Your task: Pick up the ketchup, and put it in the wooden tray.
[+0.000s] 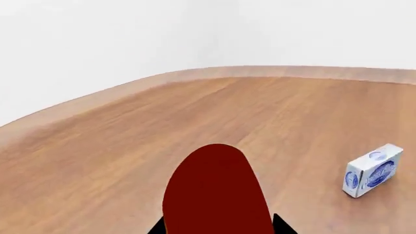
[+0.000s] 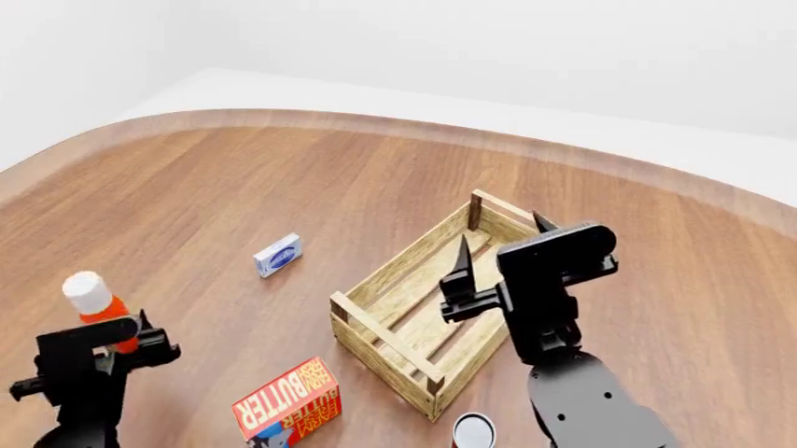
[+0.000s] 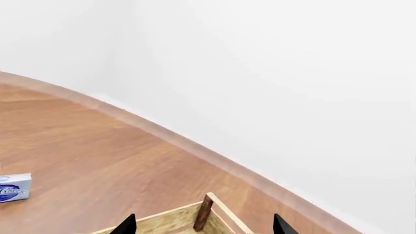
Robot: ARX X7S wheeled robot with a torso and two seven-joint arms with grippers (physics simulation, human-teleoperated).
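Bright, even simulated light; sharp renders with faint soft shadows.

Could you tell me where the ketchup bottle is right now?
In the head view the ketchup stands upright at the lower left, at the left gripper, well left of the butter box and the wooden tray.

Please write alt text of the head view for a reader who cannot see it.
The left gripper holds the ketchup at the view's left, away from the wooden tray at centre. The open right gripper is over the tray; a butter box and a small blue-and-white box lie on the table.
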